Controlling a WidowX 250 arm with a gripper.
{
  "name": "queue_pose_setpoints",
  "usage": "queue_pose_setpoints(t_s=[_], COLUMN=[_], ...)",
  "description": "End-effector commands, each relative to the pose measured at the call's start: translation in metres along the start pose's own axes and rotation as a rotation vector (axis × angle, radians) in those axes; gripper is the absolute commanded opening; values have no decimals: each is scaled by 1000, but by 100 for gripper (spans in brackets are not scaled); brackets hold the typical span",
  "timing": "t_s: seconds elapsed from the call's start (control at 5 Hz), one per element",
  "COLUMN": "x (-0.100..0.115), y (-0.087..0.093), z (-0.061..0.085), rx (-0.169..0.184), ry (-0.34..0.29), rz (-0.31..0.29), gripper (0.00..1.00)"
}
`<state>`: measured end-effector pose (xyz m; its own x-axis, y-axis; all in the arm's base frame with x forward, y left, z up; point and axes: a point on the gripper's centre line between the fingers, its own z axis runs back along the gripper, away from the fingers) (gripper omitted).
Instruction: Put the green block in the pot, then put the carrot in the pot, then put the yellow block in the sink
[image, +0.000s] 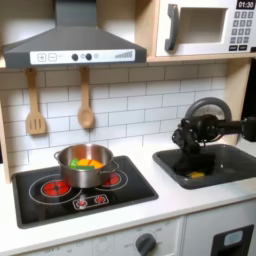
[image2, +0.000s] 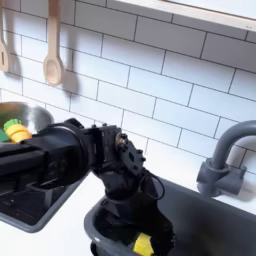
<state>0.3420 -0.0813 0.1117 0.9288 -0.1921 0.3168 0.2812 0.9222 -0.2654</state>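
The steel pot stands on the black stovetop in the first exterior view, with the orange carrot and a bit of green showing inside it; I cannot make out the green block itself. In the second exterior view the pot is at the left edge, the carrot's leafy tip poking up. The yellow block lies on the floor of the dark grey sink. My gripper points down just above the block, open, not gripping it.
A curved dark faucet rises behind the sink, close to my arm. Two wooden utensils hang on the tiled wall. A microwave and a hood sit overhead.
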Motion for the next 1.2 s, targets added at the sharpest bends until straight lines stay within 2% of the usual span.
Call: queue_pose_setpoints(t_s=[0.0, 0.4, 0.6, 0.8, 1.0], x=[4, 3, -3, -4, -20], y=[5, 6, 6, 3, -11], z=[-15, -17, -23, -23, -21], rx=[-9, 10, 1, 5, 4], ry=[29, 43, 104, 100, 78], rz=[7, -18, -53, -80, -109], gripper=[100, 100, 100, 100, 100])
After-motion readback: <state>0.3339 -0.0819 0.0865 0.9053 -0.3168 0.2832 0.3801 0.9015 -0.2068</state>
